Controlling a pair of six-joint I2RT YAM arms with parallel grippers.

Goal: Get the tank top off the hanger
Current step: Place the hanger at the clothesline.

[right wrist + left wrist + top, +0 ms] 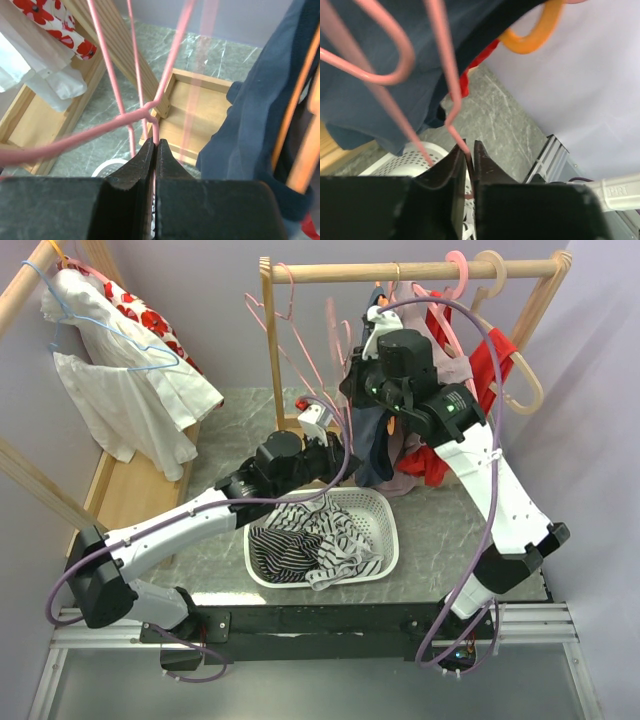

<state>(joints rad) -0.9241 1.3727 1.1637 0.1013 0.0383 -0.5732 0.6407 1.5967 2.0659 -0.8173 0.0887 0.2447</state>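
**Fig.** The left gripper (468, 151) is clenched on the lower bend of a pink hanger (445, 60). The right gripper (155, 142) is pinched shut on pink hanger wire where strands cross. The navy tank top (372, 445) hangs below the wooden rail (330, 272) among other garments (440, 455), just behind the white basket (395, 535).

A basket (390, 515) held clothes (290, 545) at the table's (430, 540) near edge. Behind it, the tank top (372, 445) hung beside a hanger (448, 75) on the rack (340, 273) along the far edge.
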